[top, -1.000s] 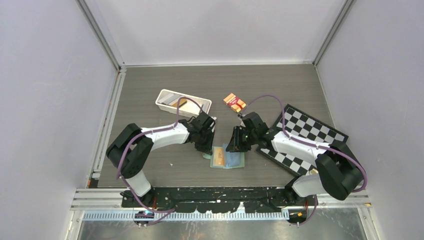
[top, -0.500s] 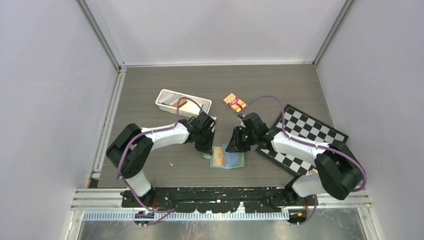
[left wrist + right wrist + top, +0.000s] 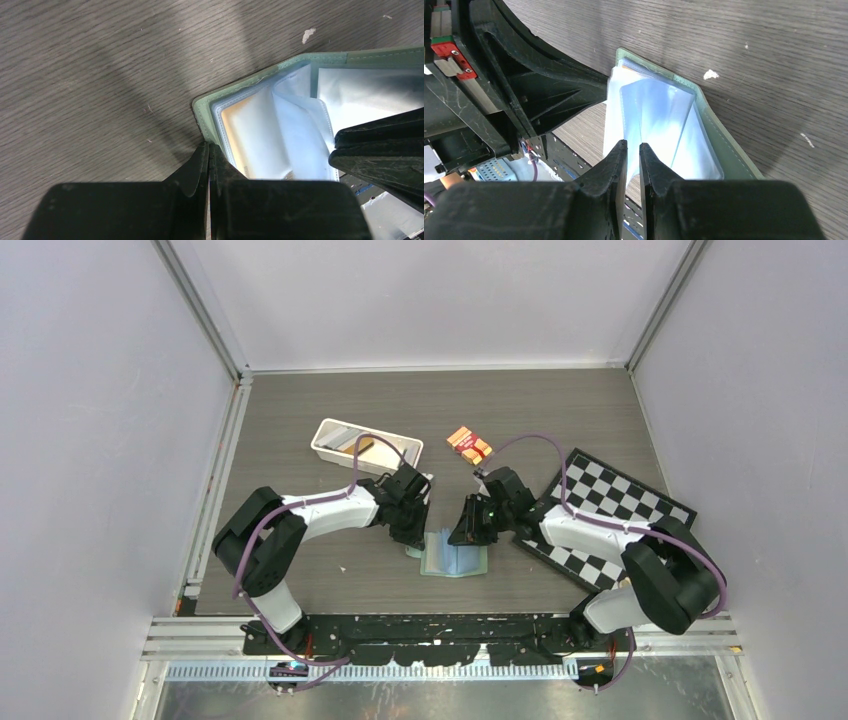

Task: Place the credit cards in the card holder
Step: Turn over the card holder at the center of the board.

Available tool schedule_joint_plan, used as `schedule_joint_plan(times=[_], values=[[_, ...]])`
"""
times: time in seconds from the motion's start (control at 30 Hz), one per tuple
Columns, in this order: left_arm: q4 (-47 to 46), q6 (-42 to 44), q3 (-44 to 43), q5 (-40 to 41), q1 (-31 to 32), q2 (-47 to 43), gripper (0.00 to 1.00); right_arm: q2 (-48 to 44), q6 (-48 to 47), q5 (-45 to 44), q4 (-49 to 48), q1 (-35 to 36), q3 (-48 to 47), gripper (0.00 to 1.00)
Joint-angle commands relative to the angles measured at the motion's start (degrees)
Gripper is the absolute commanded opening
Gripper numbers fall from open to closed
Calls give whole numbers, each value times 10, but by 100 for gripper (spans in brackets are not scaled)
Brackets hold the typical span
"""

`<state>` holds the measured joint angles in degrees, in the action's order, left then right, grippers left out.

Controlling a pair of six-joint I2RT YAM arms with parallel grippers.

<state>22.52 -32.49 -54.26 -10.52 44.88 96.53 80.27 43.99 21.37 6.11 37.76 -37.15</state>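
Table (image 3: pixel 300 405): dark grey wood-grain laminate, matt, finely ridged, with a few pale flecks.
Card holder (image 3: pixel 380 56): sage-green leather-like cover, matt, stitched along the edge.
Sleeves (image 3: pixel 295 135) inside it: clear plastic, glossy, creased, catching white glare.
Left gripper (image 3: pixel 208 150) and right gripper (image 3: pixel 633 150): black plastic, matt, faintly grainy.
Tray (image 3: pixel 345 458), upper left of centre: white plastic, smooth.
Board (image 3: pixel 620 495), right of frame: black-and-white checked, smooth.
Frame rails (image 3: pixel 200 312): bare metal, dull sheen.
Walls (image 3: pixel 90 440): pale, matt.

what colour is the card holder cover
The card holder is sage green, clearest from the left wrist.
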Motion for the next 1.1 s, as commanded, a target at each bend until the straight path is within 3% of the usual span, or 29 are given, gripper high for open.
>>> schedule_joint_plan(times=[0.0, 0.27, 0.6, 0.93, 1.07], values=[[-14, 4, 0, 2, 6, 20, 0, 4, 15, 17, -43, -1, 5, 20], [-14, 5, 0, 2, 6, 18, 0, 6, 11, 8, -35, -1, 6, 20], [6, 6, 0, 39, 6, 15, 0, -39, -55, -113, 139, -1, -24, 20], [4, 9, 1, 47, 6, -6, 0, -79, -75, -194, 233, -1, -38, 21], [24, 21, -11, 55, 5, -27, 9, -89, -80, -212, 252, -1, -49, 24]])
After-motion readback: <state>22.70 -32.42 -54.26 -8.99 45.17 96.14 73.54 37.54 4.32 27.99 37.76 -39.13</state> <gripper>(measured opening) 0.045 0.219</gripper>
